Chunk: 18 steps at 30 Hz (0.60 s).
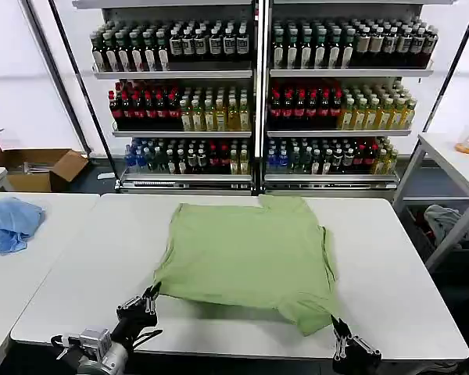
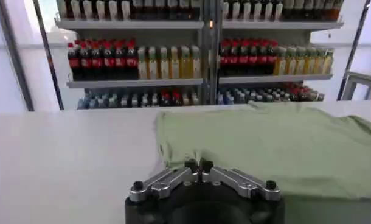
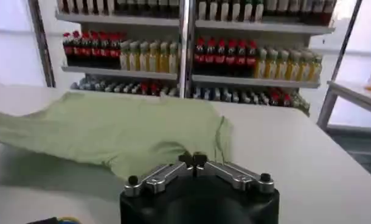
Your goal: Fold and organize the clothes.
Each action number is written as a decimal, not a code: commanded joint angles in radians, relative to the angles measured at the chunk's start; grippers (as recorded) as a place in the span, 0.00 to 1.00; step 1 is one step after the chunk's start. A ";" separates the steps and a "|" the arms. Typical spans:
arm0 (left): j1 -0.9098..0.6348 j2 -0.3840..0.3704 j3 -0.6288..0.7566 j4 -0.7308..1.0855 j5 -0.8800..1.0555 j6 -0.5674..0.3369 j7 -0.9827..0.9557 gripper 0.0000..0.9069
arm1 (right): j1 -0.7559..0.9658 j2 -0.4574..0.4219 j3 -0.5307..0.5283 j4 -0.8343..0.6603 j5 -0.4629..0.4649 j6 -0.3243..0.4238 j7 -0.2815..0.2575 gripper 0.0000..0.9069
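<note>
Light green shirt (image 1: 246, 258) spread over white table (image 1: 399, 281), left gripper (image 1: 151, 295) and right gripper (image 1: 338, 329) both holding its near corners up off the table with fingers closed

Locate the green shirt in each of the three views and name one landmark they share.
Head view: shirt is mid-table, between the left gripper and right gripper.
Left wrist view: shirt is held in the left gripper's shut fingertips.
Right wrist view: shirt spreads from the right gripper's shut fingertips.
Shared landmark: the bottle shelves behind the table.
</note>
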 commanded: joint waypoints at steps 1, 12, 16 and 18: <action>-0.091 0.039 0.026 0.076 -0.008 0.004 -0.008 0.02 | 0.190 -0.066 -0.007 -0.079 0.068 -0.007 0.002 0.00; -0.344 0.045 0.134 0.273 -0.020 0.018 -0.036 0.02 | 0.504 -0.120 -0.112 -0.303 0.122 -0.045 0.015 0.00; -0.437 0.042 0.180 0.348 -0.012 0.026 -0.049 0.02 | 0.584 -0.119 -0.159 -0.366 0.123 -0.050 0.019 0.00; -0.462 0.037 0.203 0.383 0.006 0.035 -0.058 0.02 | 0.612 -0.115 -0.180 -0.393 0.122 -0.051 0.020 0.00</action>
